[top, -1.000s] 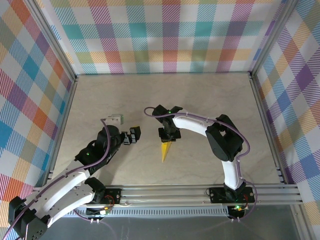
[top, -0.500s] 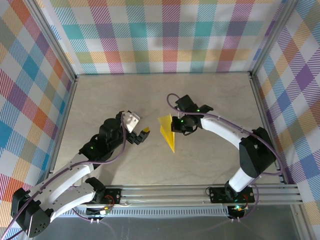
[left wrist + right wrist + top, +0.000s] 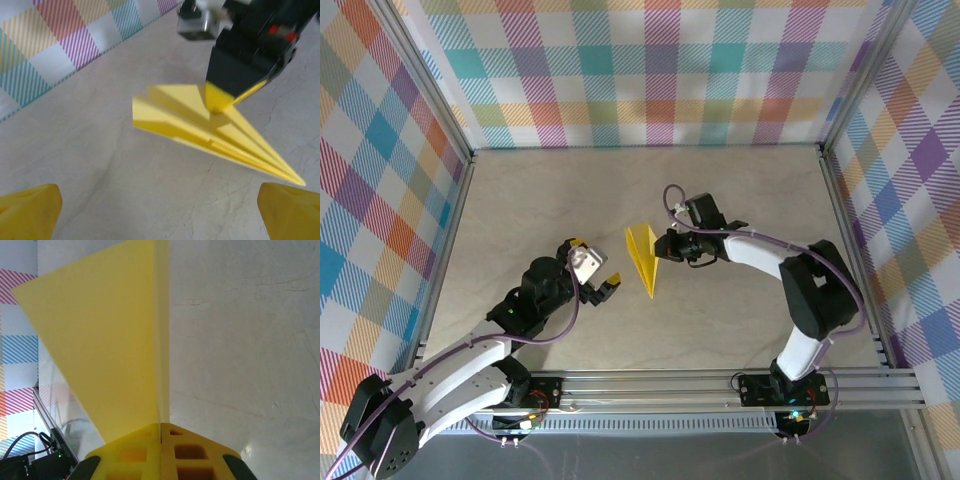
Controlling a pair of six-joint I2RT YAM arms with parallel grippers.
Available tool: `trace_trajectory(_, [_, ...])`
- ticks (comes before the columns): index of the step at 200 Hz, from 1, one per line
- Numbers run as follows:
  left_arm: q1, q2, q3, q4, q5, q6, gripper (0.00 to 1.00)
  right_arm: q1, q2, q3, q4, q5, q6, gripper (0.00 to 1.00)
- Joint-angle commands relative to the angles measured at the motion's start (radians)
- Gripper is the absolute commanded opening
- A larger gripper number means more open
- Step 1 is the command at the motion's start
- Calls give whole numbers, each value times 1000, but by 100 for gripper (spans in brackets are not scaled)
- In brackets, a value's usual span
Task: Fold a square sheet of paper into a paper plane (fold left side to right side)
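Observation:
The yellow paper is folded into a paper plane (image 3: 642,258), a narrow pointed dart with its nose toward the table's front. My right gripper (image 3: 664,247) is shut on its right-hand edge and holds it up off the table. In the right wrist view one wing (image 3: 105,335) stands up from the shut fingers (image 3: 125,455) of the right gripper (image 3: 160,427). Left of the plane, my left gripper (image 3: 604,286) is open and holds nothing. In its wrist view the plane (image 3: 195,125) hangs ahead of the two wide-apart yellow fingertips (image 3: 30,210), pinched by the right gripper (image 3: 220,100).
The pale marble-look table (image 3: 740,200) is ringed by checked walls (image 3: 650,70). Aluminium rails (image 3: 720,385) run along the front edge by the arm bases. The right arm's cable (image 3: 672,200) loops just behind its wrist.
The right gripper lifted the plane off the table, then carried it a little left. The left gripper swung right, toward the plane, and stayed open.

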Motion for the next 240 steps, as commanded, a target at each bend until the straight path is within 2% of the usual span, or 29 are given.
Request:
trace_trajectory(1, [8,-21,0,46,9,32,100,-11,53,1,91,-39,9,0])
trace_trajectory(47, [8,-34,-6,49,-1,39,100,-23,126,-4,72,2,-8,1])
trace_trajectory(117, [8,-34,-5,45,1,44,100,-25,102,-22,6,56,-34,6])
trace_trajectory(186, [8,-28,-4,44,0,47,100,-25,69,-13,-33,73,-45,22])
trace_trajectory(240, [9,-28,-4,46,0,50,100,-23,-40,23,-229,196,-63,38])
